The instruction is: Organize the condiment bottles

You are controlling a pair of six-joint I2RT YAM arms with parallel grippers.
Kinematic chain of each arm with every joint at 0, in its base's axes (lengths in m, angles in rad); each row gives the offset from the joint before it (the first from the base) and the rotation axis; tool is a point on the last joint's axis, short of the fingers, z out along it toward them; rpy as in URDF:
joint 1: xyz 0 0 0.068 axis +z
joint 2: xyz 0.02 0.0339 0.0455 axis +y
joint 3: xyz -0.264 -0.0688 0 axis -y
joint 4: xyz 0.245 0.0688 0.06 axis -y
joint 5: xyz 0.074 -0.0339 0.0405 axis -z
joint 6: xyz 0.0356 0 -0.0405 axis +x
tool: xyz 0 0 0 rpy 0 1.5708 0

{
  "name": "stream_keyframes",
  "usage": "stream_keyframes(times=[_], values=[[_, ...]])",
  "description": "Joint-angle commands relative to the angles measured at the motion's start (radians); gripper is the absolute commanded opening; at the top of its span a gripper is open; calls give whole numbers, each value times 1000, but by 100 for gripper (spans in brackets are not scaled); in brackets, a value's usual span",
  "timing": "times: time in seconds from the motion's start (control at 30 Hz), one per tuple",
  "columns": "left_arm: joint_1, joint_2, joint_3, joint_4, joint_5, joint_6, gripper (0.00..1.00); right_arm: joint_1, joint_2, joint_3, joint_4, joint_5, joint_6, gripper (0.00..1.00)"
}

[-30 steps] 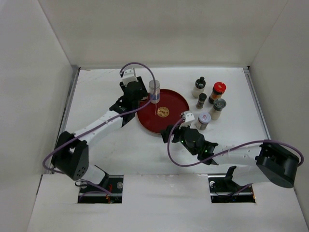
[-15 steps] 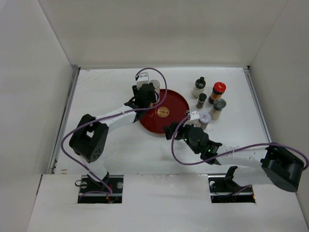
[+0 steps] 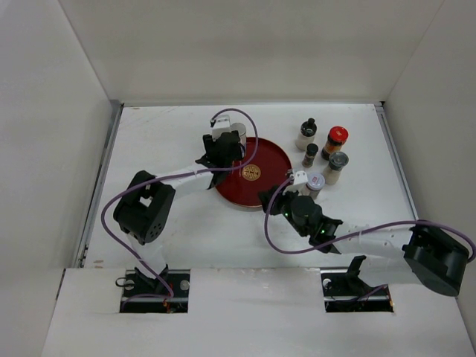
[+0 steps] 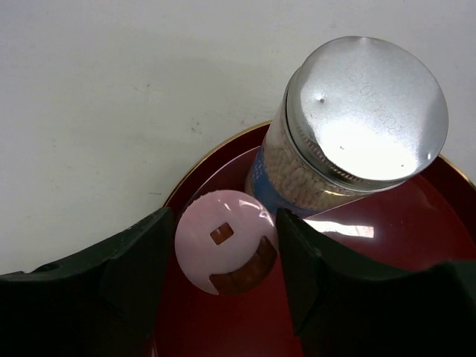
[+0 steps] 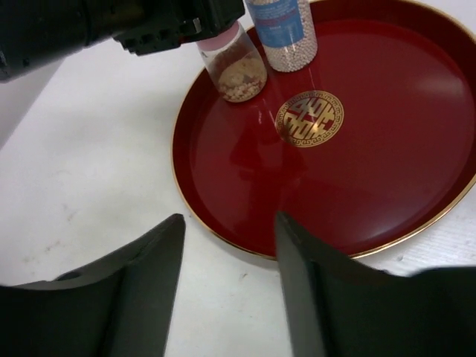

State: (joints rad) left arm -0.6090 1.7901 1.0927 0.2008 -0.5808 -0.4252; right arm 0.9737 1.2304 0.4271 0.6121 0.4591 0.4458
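On the far-left part of the red round tray [image 4: 446, 223] stand two condiment bottles. One is a tall jar with a silver cap [image 4: 364, 111] and a blue label. The other is a short jar with a pink cap [image 4: 223, 242]. My left gripper [image 4: 225, 219] is open astride the pink-capped jar, with a thin gap at each finger. From above, the left gripper [image 3: 225, 151] hides that jar. My right gripper [image 5: 229, 223] hovers open over the tray's near rim [image 5: 223, 238] with nothing between its fingers.
Right of the tray [image 3: 268, 160] stand several more bottles: a black-topped white one [image 3: 306, 134], a red-capped one [image 3: 336, 137], a small dark one [image 3: 310, 155], a grey-capped one [image 3: 336, 165] and a pale-capped one [image 3: 314, 182] beside my right wrist. White walls enclose the table.
My left gripper moved down and its jaws have parted from the pink-capped jar. My right gripper shifted slightly right and its jaws have narrowed.
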Motion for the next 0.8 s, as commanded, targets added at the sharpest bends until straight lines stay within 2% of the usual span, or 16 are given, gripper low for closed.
stream_keyframes(times=[0.0,0.07,0.1,0.17,0.3,0.37,0.53,0.67,0.77], values=[[1,-31,-20,60,-11,6,63,-7,-42,-2,44,6,4,42],[1,-50,-28,60,-2,6,74,-7,-77,-13,49,6,1,25],[1,-64,-36,63,-1,6,78,-7,-97,-19,51,10,-2,20],[-2,-101,-53,77,-1,6,86,-4,-133,-25,49,23,-13,17],[-2,-198,-92,127,30,11,96,-8,-209,-10,-38,58,-19,19],[8,-244,-114,160,58,14,98,-17,-261,25,-142,90,-18,28],[24,-380,-200,258,81,8,100,-48,-322,70,-340,242,-7,76],[36,-513,-341,340,69,-6,99,-88,-330,71,-442,325,14,91],[67,-628,-489,374,30,-50,92,-135,-321,75,-523,363,25,96]])
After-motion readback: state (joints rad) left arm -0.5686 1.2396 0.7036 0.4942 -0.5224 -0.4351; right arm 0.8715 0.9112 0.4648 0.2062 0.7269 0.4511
